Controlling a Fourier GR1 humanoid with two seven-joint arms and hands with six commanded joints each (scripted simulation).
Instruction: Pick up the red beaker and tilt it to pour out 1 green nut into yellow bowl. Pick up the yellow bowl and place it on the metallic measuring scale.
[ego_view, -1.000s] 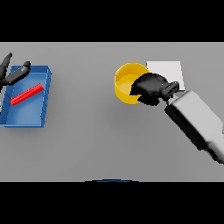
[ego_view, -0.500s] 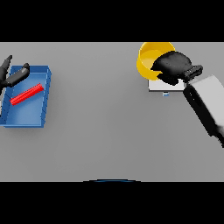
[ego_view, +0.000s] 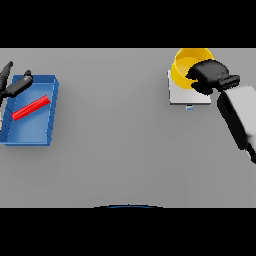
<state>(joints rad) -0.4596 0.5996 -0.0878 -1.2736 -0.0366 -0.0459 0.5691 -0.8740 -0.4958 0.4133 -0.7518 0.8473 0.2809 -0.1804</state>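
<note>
Your right hand (ego_view: 209, 75) had its dark fingers (ego_view: 196, 76) clenched over the rim of the round yellow bowl (ego_view: 186, 66), which sat above the pale square metallic scale (ego_view: 181, 94) on the grey counter (ego_view: 120, 140). Your left hand (ego_view: 14, 85), fingers released, showed beside the red beaker (ego_view: 31, 108) lying in the blue tray (ego_view: 31, 131).

The grey surface (ego_view: 125, 150) is lit evenly and flatly — no direction of light can be made out. No glare or hot spots are seen. Hardly any cast shadows are shown; only the inside of the yellow bowl (ego_view: 185, 67) is shaded slightly darker. Edges are rendered softly throughout, and no bending is seen towards the borders.
</note>
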